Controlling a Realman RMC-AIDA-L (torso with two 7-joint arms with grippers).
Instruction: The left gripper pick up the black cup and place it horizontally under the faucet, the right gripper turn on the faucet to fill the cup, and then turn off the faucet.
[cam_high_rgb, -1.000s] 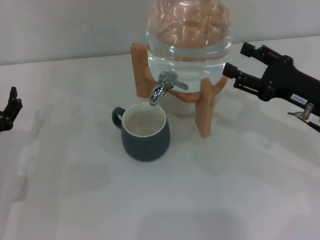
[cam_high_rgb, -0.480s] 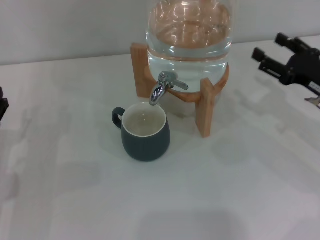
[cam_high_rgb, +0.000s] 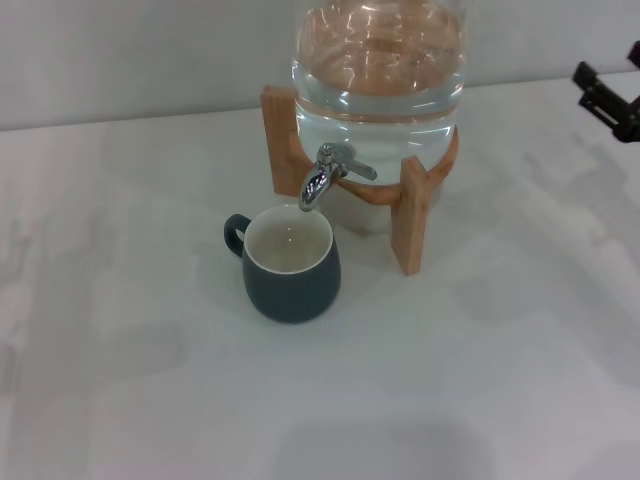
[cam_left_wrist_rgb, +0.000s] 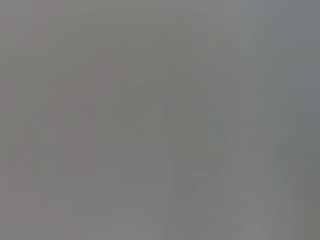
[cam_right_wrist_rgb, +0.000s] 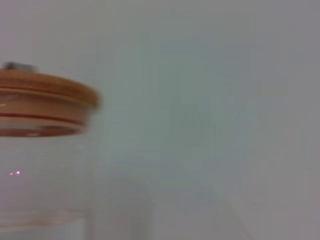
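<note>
- The black cup (cam_high_rgb: 289, 263) stands upright near the middle of the worktop (cam_high_rgb: 480, 380), its loop handle toward the left edge and its mouth right under the spout of the faucet (cam_high_rgb: 325, 175).
- No stream shows at the spout. The cream inside looks to hold a little water, though I cannot tell how much.
- I judge the cup stiff, glazed and rather slippery, and heavier if filled; it would chip if knocked. The rounded body or the handle is the place to take hold of it.
- The faucet is small, hard metal with a short lever pointing toward the right edge; a light push at the lever's tip should turn it.
- The glass jar (cam_high_rgb: 378, 60) sits on a wooden stand (cam_high_rgb: 410, 215) toward the far edge, heavy with water and fragile. The stand's front leg is close beside the lever and crowds any approach from the right.
- The right end effector (cam_high_rgb: 608, 97) is by the far right corner, well apart from the faucet, fingers spread and empty.
- The left end effector is nowhere to be seen.
</note>
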